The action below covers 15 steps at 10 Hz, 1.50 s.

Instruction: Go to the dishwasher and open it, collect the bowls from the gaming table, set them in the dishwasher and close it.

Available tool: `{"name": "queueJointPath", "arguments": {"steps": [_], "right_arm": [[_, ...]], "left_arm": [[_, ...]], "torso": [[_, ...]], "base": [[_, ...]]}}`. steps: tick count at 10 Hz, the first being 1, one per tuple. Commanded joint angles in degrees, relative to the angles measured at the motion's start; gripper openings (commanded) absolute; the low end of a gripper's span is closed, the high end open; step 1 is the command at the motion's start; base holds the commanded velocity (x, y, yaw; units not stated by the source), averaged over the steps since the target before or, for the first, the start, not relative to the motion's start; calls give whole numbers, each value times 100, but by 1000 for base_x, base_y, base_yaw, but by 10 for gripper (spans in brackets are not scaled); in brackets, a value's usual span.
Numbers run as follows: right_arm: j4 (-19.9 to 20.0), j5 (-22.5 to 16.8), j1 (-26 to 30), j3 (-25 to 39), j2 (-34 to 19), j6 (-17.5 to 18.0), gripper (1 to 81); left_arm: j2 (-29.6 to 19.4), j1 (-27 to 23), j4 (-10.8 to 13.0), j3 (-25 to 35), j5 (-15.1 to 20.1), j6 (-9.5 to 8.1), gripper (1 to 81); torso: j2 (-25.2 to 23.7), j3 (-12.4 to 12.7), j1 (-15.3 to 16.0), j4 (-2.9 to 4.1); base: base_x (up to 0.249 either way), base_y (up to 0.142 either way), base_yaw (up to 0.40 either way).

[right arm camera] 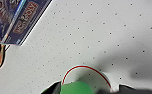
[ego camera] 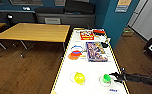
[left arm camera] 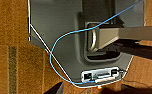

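While standing at the white surface (ego camera: 92,67), reaching with the right pincer (ego camera: 114,76) spread around the green bowl (ego camera: 106,78), probably for lifting; yellow bowl (ego camera: 79,78) waiting beside.

We see soft blur throughout; white desk (ego camera: 92,72) bright, evenly lit from above; soft grey shadows on desk surface; wood floor (ego camera: 24,72) dimmer; edges bowed by wide lens.

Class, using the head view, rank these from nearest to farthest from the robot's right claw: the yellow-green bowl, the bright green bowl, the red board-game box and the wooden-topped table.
1. Bright green bowl, right at the right claw, near the gaming table's right edge.
2. Yellow-green bowl, to its left, near end.
3. Red board-game box, far end.
4. Wooden-topped table, beyond, far left.
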Motion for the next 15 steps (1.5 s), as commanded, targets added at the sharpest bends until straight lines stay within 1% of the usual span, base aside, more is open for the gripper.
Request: {"name": "queueJointPath", "arguments": {"steps": [1,4,6,10,12,15], "right_arm": [[140,-142,770,-132,-62,32,811],[113,-46,657,-298,131,58,811],[105,-20,630,-248,97,49,811],[140,-72,929,377,-562,67,811],[140,-46,894,623,-808,67,811],[113,-2,631,1010,-1195,58,811]], "left_arm": [[-77,77,-24,20,414,-2,811],[-77,121,-24,20,423,-2,811],[-77,121,-24,20,414,6,811],[-24,121,2,20,414,6,811],[-15,121,2,20,414,6,811],[-7,112,37,20,414,6,811]], "torso": [[0,-2,0,0],[0,-2,0,0],[0,-5,0,0],[0,-5,0,0],[0,-5,0,0],[0,-5,0,0]], "base": [[0,0,0],[0,0,0],[0,0,0],[0,0,0],[0,0,0],[0,0,0]]}}
